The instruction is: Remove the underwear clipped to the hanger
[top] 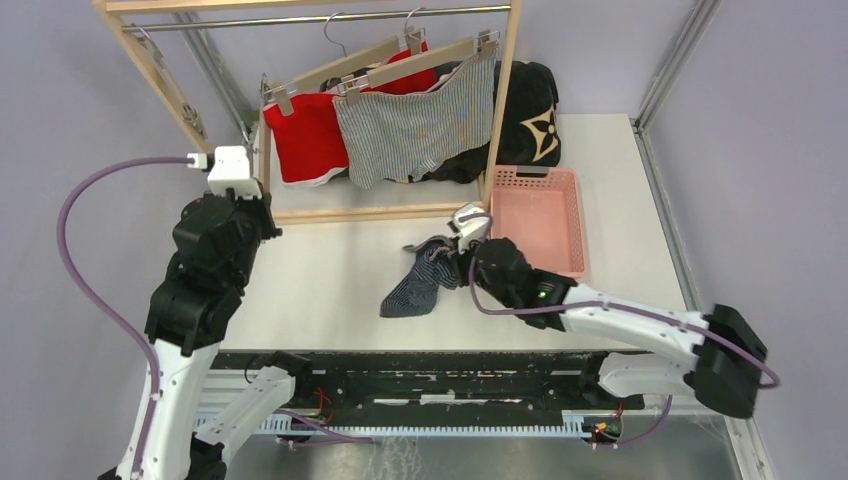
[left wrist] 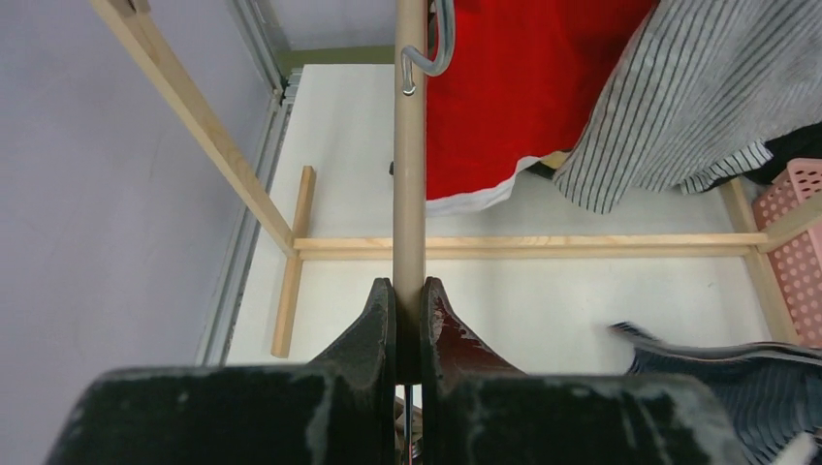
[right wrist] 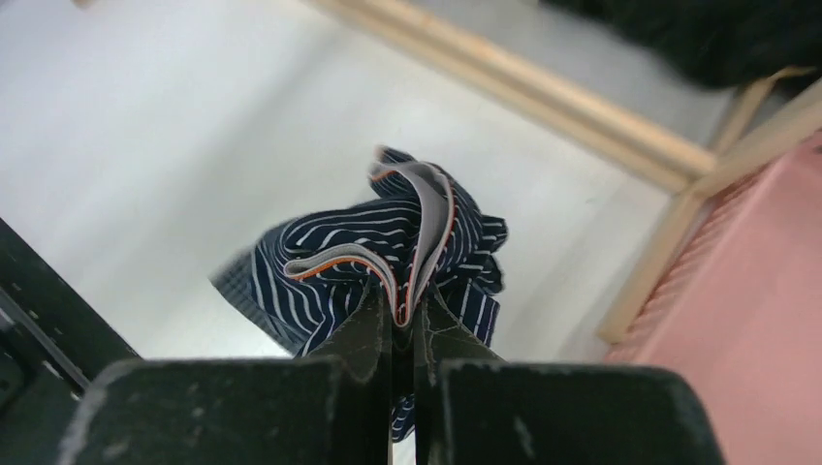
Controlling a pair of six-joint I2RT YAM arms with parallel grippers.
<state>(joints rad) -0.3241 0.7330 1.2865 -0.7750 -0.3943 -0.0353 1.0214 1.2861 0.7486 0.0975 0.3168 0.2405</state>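
Observation:
The red underwear (top: 305, 140) and the grey pinstriped underwear (top: 415, 130) hang clipped to two wooden hangers (top: 335, 70) on the rack. My left gripper (top: 262, 208) is shut on the tan hanger bar (left wrist: 410, 194). That bar runs up to a metal hook (left wrist: 426, 53) beside the red pair (left wrist: 504, 97). The navy striped underwear (top: 415, 285) hangs bunched above the table in front of the rack. My right gripper (top: 462, 250) is shut on its folded grey waistband (right wrist: 426, 208), with the navy cloth (right wrist: 330, 252) spilling out below the jaws.
A pink basket (top: 540, 215) stands just right of my right gripper. The wooden rack's base rail (top: 380, 212) crosses the table behind the navy pair. A black floral cushion (top: 525, 110) leans behind the rack's right post. The table's near edge is close behind both arms.

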